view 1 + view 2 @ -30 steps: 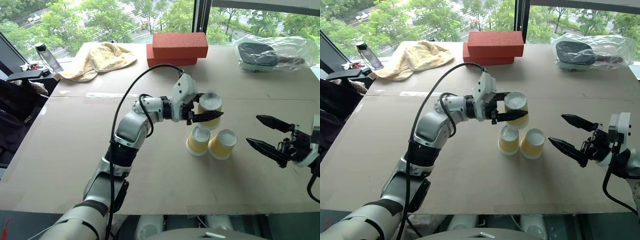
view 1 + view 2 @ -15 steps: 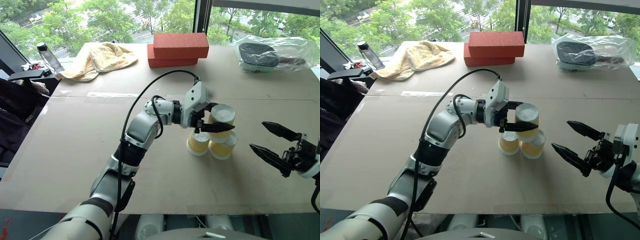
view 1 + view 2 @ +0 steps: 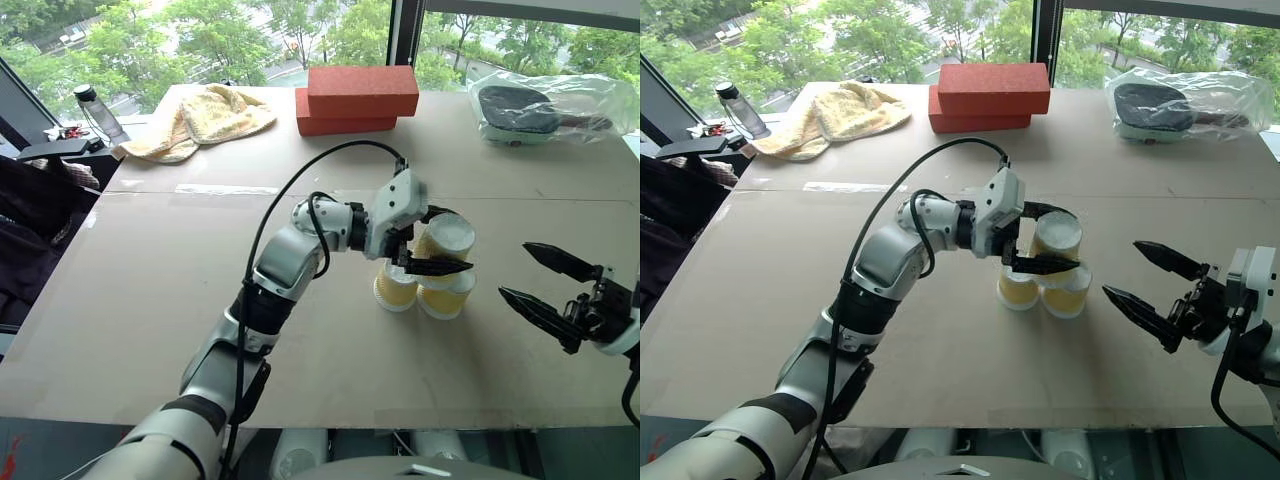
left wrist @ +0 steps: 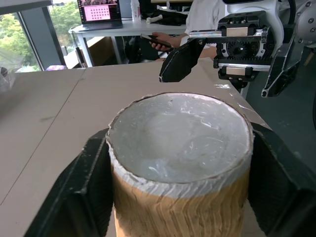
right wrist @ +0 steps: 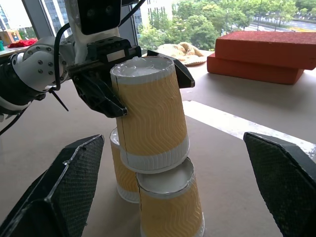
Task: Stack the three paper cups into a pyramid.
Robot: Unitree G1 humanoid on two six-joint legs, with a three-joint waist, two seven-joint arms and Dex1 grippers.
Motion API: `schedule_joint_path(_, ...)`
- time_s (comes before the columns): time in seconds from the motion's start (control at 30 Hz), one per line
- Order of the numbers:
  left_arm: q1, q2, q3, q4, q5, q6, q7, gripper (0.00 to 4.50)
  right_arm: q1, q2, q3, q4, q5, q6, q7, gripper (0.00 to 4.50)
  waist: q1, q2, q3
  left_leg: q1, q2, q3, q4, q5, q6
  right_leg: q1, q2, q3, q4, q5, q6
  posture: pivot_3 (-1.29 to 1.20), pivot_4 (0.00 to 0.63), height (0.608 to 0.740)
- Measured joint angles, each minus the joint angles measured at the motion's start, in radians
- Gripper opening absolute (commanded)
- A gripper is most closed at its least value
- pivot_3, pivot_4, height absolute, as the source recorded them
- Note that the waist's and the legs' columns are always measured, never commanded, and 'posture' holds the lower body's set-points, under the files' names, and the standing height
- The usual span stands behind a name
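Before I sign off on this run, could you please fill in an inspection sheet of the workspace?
Surface: brown table, taped seam.
Job's things: top cup upside down on two base cups; pyramid formed, top cup tilted.
Clutter: red bricks, towel, bagged paddle, bottle.
Grippers: left gripper jaws open around top cup; right gripper open, apart.
Cables: black cable over left arm.
Surroundings: windows, trees.

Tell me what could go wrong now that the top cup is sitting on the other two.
1. The top cup leans and rests mostly on one lower cup, so it may topple.
2. The open left hand brackets it closely; pulling back could clip it.
3. The open right hand waits near the pyramid and could bump it.
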State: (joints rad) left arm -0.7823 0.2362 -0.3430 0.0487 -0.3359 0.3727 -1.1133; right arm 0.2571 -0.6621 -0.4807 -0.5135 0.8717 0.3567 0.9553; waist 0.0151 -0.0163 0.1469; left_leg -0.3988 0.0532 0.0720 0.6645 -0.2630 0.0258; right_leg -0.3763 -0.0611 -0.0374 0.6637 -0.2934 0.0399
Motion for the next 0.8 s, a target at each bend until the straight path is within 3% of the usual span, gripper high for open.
schedule_joint_path(0.27,0.001,0.015,0.078,-0.120,-0.135,0.072,-0.039,4.47,-0.002,0.000,0.002,0.004,-0.008,-0.003,0.020,4.50,0.000,0.000,0.000,0.000,0.001,0.000,0.000,0.000,0.000,0.000,0.000,0.000,0.000,0.000,0.000,0.00,0.150,0.730)
schedule_joint_path(0.47,-0.042,0.009,0.278,-0.188,-0.240,0.078,0.087,4.47,-0.022,-0.001,0.053,0.081,-0.084,-0.044,0.065,4.50,-0.001,0.000,0.000,0.000,0.000,0.000,0.001,0.000,0.000,0.000,0.000,0.000,0.001,0.000,0.000,0.00,0.150,0.730)
schedule_joint_path(0.53,-0.027,0.051,0.355,-0.207,-0.248,0.084,0.161,4.47,-0.028,0.001,0.076,0.141,-0.145,-0.093,0.084,4.50,-0.004,0.000,0.000,0.001,0.001,0.000,0.001,0.000,0.000,0.000,0.000,0.000,0.001,0.000,0.000,0.00,0.150,0.730)
schedule_joint_path(0.63,0.100,0.159,0.420,-0.242,-0.229,0.106,0.215,4.47,-0.042,0.005,0.095,0.218,-0.208,-0.144,0.094,4.50,-0.007,0.002,-0.001,0.002,0.001,0.000,-0.001,0.000,0.000,0.000,0.000,0.002,0.001,0.000,0.000,0.00,0.150,0.730)
schedule_joint_path(0.8,0.592,0.336,0.428,-0.358,-0.144,0.119,0.227,4.47,-0.099,0.018,0.130,0.411,-0.318,-0.267,0.112,4.50,-0.017,0.003,-0.001,0.003,0.003,0.002,-0.004,0.000,0.000,0.000,-0.002,0.003,-0.001,0.000,0.000,0.00,0.150,0.730)
